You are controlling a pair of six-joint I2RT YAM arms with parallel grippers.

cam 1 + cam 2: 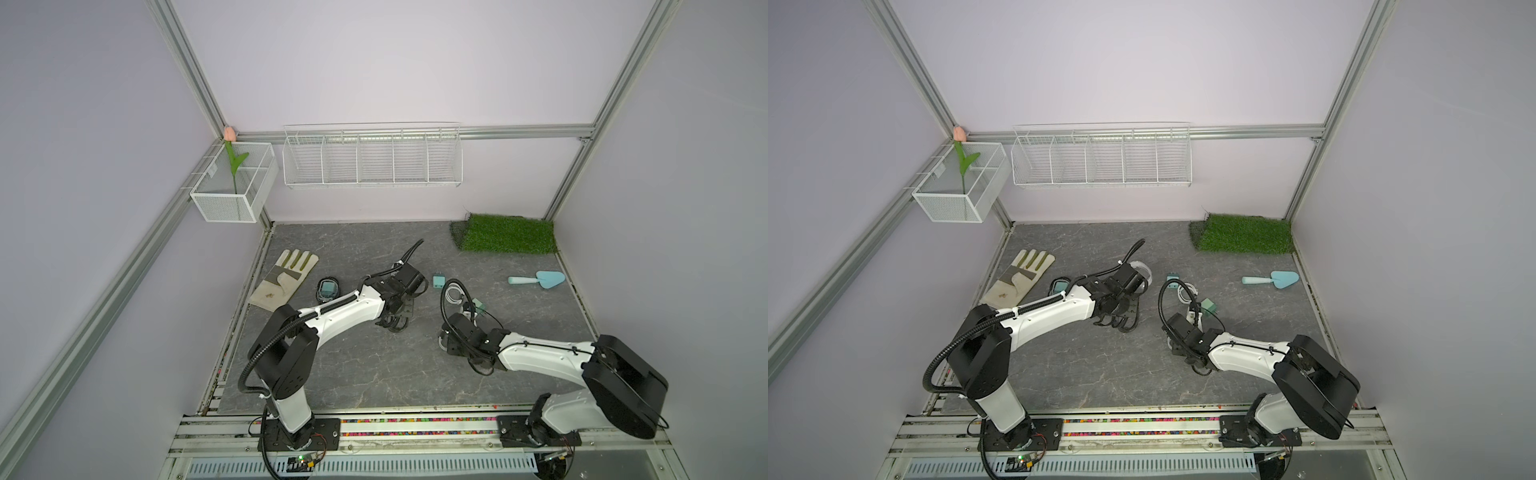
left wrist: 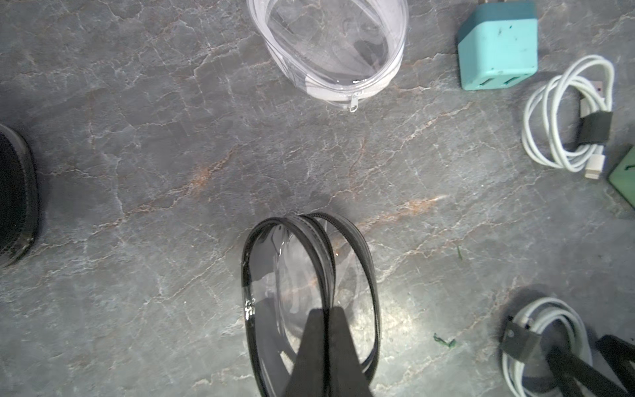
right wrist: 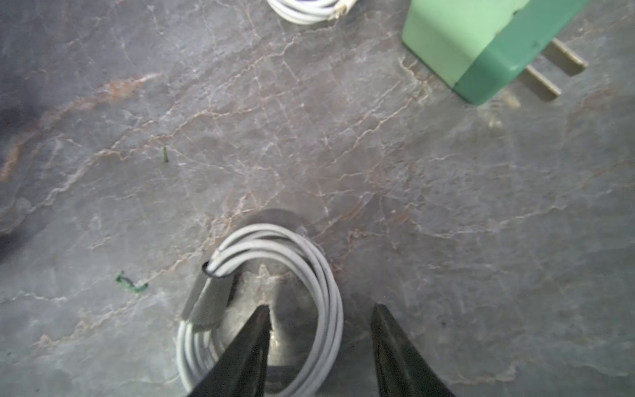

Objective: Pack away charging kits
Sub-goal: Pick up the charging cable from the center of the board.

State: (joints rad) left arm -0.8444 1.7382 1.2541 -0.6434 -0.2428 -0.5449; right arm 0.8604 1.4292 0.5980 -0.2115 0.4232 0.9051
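Straddling one side of the small coiled white cable (image 3: 275,237), lying on the grey veined tabletop (image 3: 309,154), the right gripper (image 3: 319,309) stood jaws apart; the coil looked light, springy, best pinched across bundled strands. The left gripper (image 2: 324,311) was clamped on the clear, floppy, black-rimmed oval case (image 2: 292,275)

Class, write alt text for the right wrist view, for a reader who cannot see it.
Two black fingers stand apart astride one side of a coiled white cable on a grey marbled tabletop. A green plug adapter lies beyond, prongs showing.
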